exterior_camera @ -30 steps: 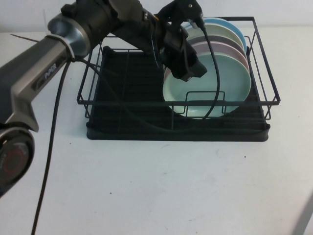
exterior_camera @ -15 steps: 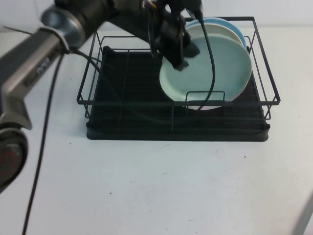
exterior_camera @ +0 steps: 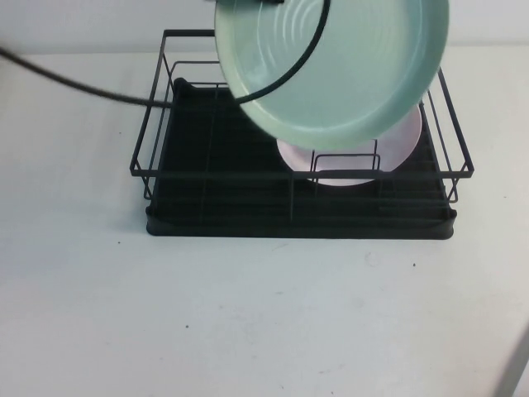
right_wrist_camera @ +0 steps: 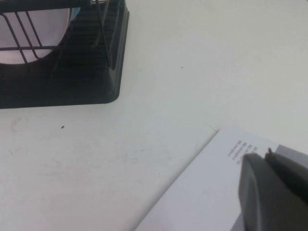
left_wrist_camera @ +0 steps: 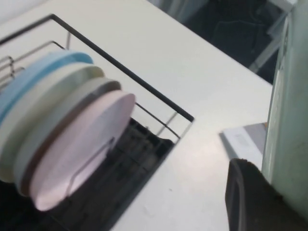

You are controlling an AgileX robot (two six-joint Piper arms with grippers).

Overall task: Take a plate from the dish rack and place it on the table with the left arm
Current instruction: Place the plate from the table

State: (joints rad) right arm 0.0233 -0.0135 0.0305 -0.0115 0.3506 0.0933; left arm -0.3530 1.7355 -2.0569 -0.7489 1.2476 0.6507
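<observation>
Bare table [exterior_camera: 264, 322] before dish rack [exterior_camera: 302, 225]

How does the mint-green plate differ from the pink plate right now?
The mint-green plate is lifted above the dish rack, held at its edge by the left hand; the pink plate stands in the rack. The green one tilts with its ringed face to the high camera; the pink one is mostly hidden behind it. Both are round. The right hand rests low over the table.
</observation>
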